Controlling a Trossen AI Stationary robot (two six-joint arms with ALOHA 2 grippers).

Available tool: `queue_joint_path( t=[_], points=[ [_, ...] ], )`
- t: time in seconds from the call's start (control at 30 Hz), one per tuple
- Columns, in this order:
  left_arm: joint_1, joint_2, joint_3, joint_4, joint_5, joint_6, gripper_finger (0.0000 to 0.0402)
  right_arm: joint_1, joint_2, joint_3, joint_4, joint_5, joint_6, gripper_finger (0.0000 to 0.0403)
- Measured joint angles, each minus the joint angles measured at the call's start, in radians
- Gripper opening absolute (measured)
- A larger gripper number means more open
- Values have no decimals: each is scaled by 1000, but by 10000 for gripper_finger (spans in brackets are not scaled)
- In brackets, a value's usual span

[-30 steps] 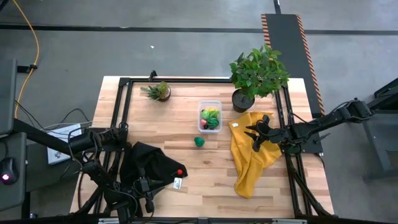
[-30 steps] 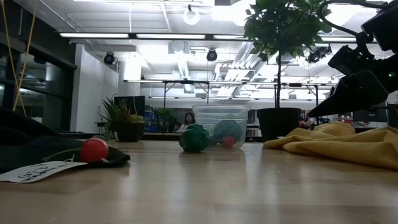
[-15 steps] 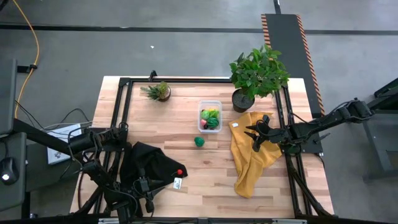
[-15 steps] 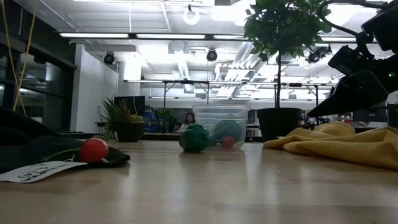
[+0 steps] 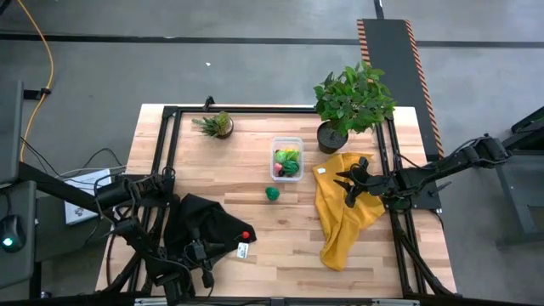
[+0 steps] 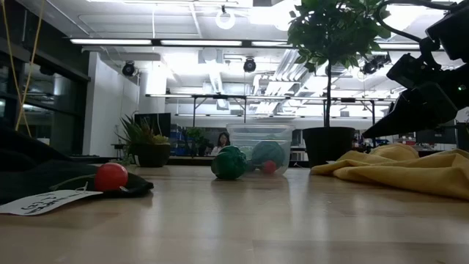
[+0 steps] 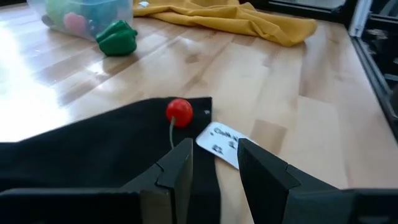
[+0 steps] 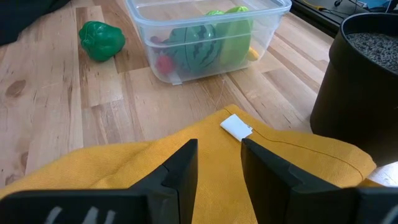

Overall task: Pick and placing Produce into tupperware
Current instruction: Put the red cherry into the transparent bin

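A large light wooden table [image 5: 280, 229] with a dark metal frame along its edges stands on a grey floor; beyond it, the low view shows a bright open room with ceiling lights, distant tables and a seated person [image 6: 220, 141] far back. A tall leafy potted plant [image 5: 353, 102] in a black pot stands at the far right of the table, and a yellow cloth [image 5: 344, 217] lies crumpled just in front of it. A black cloth [image 5: 204, 225] with a white label lies at the near left. A small spiky potted plant [image 5: 218, 125] stands at the far left. The tupperware [image 5: 286, 158] sits at the far middle of the table, between the two plants, holding a striped melon, a light-green piece, a yellow piece and a small red one. A green toy pepper [image 5: 272, 194] lies on the bare wood just in front of the tupperware, apart from it. A small red cherry-like piece [image 5: 246, 235] rests on the black cloth's edge. The right gripper [image 5: 348, 187] hovers over the yellow cloth, fingers slightly apart, holding nothing. The left gripper [image 7: 214, 162] hangs over the black cloth near the red piece, fingers slightly apart and empty.
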Motion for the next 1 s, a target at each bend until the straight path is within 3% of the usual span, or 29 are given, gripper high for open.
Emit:
queue_joint_path(
  t=[1.0],
  points=[
    [79, 45, 0, 0, 53, 20, 120, 0, 0, 0, 0, 0, 0, 114]
  ],
)
